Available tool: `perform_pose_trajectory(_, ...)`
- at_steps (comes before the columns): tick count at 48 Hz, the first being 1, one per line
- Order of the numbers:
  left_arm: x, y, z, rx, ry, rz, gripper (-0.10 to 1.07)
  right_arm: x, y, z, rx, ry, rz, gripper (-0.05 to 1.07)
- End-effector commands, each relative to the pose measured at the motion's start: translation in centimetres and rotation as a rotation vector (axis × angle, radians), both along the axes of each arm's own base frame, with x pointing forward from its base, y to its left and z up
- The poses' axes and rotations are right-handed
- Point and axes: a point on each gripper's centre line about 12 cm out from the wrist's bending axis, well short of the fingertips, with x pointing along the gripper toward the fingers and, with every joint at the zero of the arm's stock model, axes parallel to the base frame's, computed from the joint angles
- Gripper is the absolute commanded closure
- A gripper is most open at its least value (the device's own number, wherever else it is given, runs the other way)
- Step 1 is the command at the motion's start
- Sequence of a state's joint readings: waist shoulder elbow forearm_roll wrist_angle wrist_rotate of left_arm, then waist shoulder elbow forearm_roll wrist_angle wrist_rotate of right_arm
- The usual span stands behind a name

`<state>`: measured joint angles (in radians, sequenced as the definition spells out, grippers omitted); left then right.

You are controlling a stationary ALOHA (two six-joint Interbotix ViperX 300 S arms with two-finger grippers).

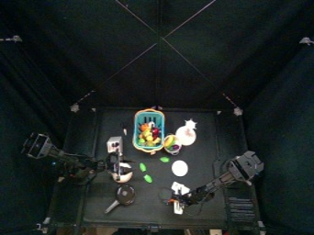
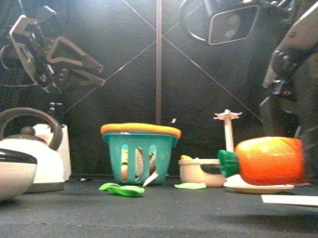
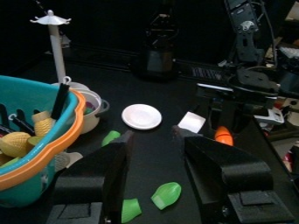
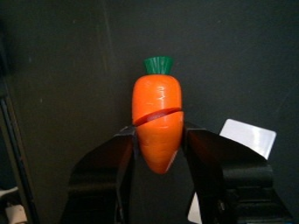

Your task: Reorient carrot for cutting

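Observation:
An orange carrot (image 4: 160, 105) with a green top and a thin slit across its middle sits tip-first between the jaws of my right gripper (image 4: 160, 142), which is shut on its narrow end. In the front view the carrot (image 2: 271, 160) lies level with its green top pointing left, just over a white cutting board (image 2: 288, 198). The left wrist view shows the carrot (image 3: 222, 136) under the right gripper, beside the white board (image 3: 193, 121). My left gripper (image 3: 163, 175) is open and empty near the teal basket (image 3: 47, 149). In the top view the right gripper (image 1: 182, 195) is at the table's front right.
A teal basket (image 2: 140, 153) of items stands mid-table, with a kettle (image 2: 28, 153) at the left. A white mug tree (image 2: 226, 119) and a small white dish (image 3: 142, 115) lie behind. Green leaf pieces (image 2: 122, 190) lie on the table in front.

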<state>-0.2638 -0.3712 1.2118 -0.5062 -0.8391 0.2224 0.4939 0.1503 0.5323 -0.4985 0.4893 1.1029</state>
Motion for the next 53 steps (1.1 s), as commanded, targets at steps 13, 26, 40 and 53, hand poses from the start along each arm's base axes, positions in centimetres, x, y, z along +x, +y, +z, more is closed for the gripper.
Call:
perform_pose_trajectory(13, 0.2, -0.1, 0.5, -0.004, -0.017, 0.001, 0.17, 2.1, -3.6, 2.3, 0.081, -0.097, -0.321, 0.44)
perform_pose_trajectory(26, 0.2, -0.1, 0.4, -0.004, -0.014, 0.000, 0.17, 2.4, -5.4, 2.8, 0.068, -0.192, -0.571, 0.44)
perform_pose_trajectory(40, 0.2, -0.1, 0.5, -0.005, -0.016, 0.000, 0.17, 2.4, -6.8, 1.8, 0.085, -0.281, -0.888, 0.44)
perform_pose_trajectory(53, 0.2, -0.1, 0.4, -0.004, -0.014, -0.001, 0.17, 2.9, -6.2, 0.3, 0.175, -0.394, -1.119, 0.44)
